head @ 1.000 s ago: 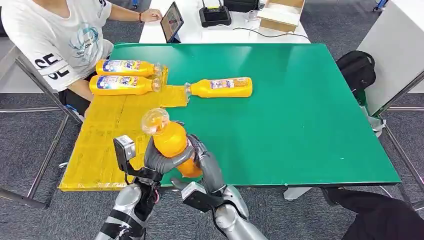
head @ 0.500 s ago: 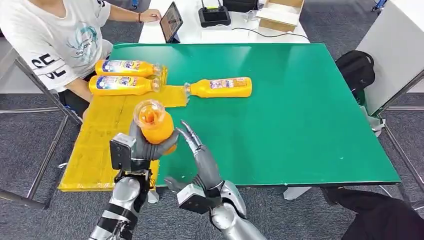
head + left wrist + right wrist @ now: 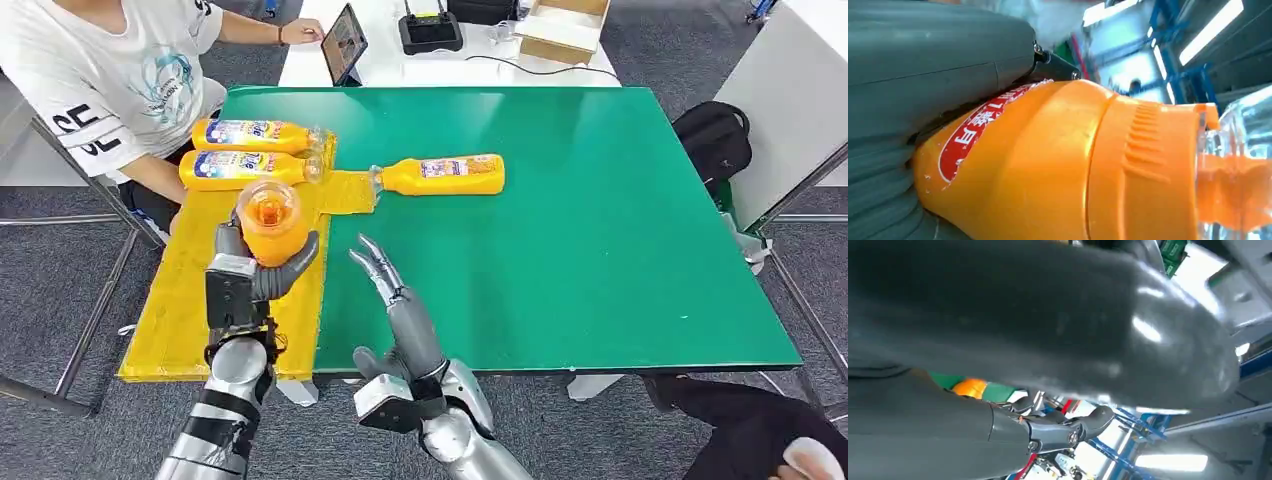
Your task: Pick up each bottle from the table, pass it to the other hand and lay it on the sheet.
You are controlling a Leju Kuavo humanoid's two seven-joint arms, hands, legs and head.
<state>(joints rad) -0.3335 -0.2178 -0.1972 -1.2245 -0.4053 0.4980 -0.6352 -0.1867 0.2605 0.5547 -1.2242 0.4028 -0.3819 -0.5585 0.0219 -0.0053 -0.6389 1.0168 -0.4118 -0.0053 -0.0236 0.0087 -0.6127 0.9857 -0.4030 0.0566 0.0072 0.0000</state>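
My left hand (image 3: 258, 272) grips an orange bottle (image 3: 270, 220) upright above the yellow sheet (image 3: 205, 270), clear cap toward the camera. In the left wrist view the same bottle (image 3: 1058, 165) lies against the grey palm (image 3: 923, 65). My right hand (image 3: 392, 292) stands over the green table (image 3: 600, 230) beside it, fingers straight and spread, holding nothing. Two more orange bottles (image 3: 255, 134) (image 3: 245, 168) lie side by side at the sheet's far end. A third bottle (image 3: 440, 175) lies on the green table, its cap at the sheet's edge.
A person in a white shirt (image 3: 110, 70) sits at the table's far left corner, close to the two laid bottles. A tablet (image 3: 343, 43), a black device (image 3: 430, 30) and a cardboard box (image 3: 562, 28) sit on the white table behind. A black bag (image 3: 712, 135) lies at the right.
My left hand has carried the bottle leftward from the table's front edge to above the sheet. My right hand has let go of the bottle and spread its fingers.
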